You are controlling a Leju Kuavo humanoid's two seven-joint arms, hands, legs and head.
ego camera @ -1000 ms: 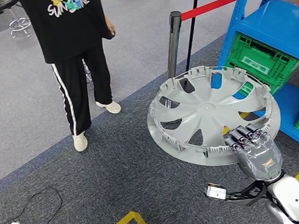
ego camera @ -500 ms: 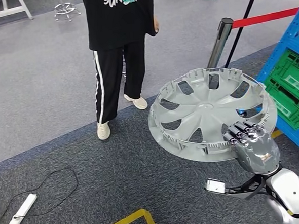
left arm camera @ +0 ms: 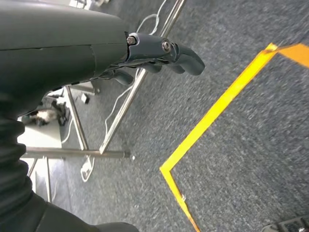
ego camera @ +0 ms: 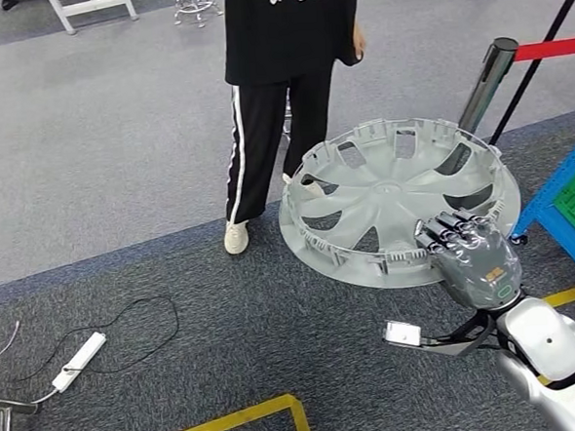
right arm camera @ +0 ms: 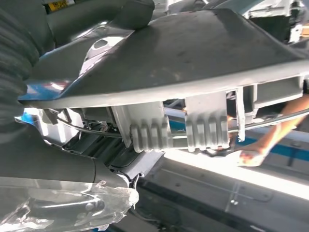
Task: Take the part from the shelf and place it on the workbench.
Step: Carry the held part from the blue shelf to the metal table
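Part: grey wheel cover (ego camera: 394, 194), lying flat, extending forward-left from the right robot hand (ego camera: 468, 253).
Right robot hand: grasping its near rim.
Left robot hand (left arm camera: 160, 53): hangs released, holding nothing.

The right hand (ego camera: 472, 253) grips the near rim of a grey wheel cover (ego camera: 394, 199), which it holds almost flat above the dark carpet (ego camera: 225, 327). A person (ego camera: 284, 89) in black trousers stands just behind it. A white power strip (ego camera: 79, 360) lies on the carpet, well apart.

Even bright indoor light; wrist views blurry w/ glare patches
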